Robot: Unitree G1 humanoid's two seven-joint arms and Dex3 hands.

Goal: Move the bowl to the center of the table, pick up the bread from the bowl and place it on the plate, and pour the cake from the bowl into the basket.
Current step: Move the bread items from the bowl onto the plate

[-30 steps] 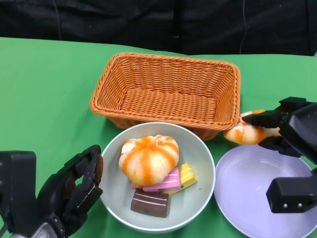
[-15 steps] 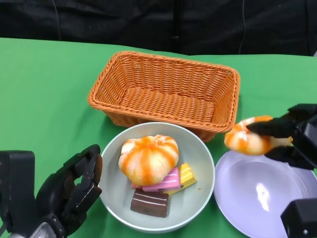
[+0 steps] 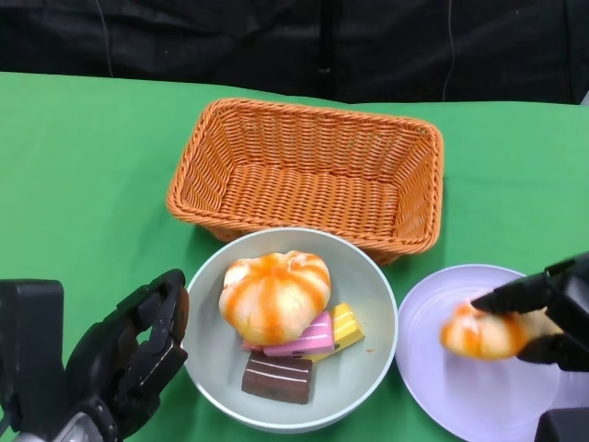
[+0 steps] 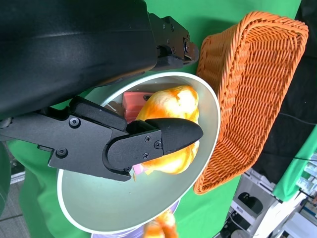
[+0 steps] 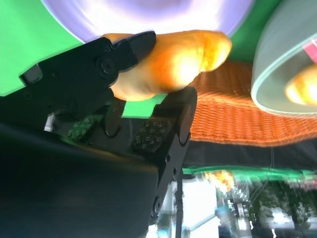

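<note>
Right hand (image 3: pixel 538 322) pinching a small orange-glazed bread (image 3: pixel 485 333) between its black fingers (image 5: pixel 124 52), holding it over the lilac plate (image 3: pixel 433 368); contact with the plate surface impossible to judge. Left hand (image 3: pixel 138 354) at the near-left rim of the pale green bowl (image 3: pixel 382 304), wide open with a finger over the inside of the bowl, not gripping it. Inside that bowl, just beyond the left fingers: a larger orange-striped bread (image 3: pixel 274 295), a pink cake (image 3: pixel 304 336), a yellow cake (image 3: pixel 348 324), a brown cake (image 3: pixel 279 378). Wicker basket (image 3: pixel 308 170) beyond the bowl, away from both hands, on the green table (image 3: pixel 83 166).
</note>
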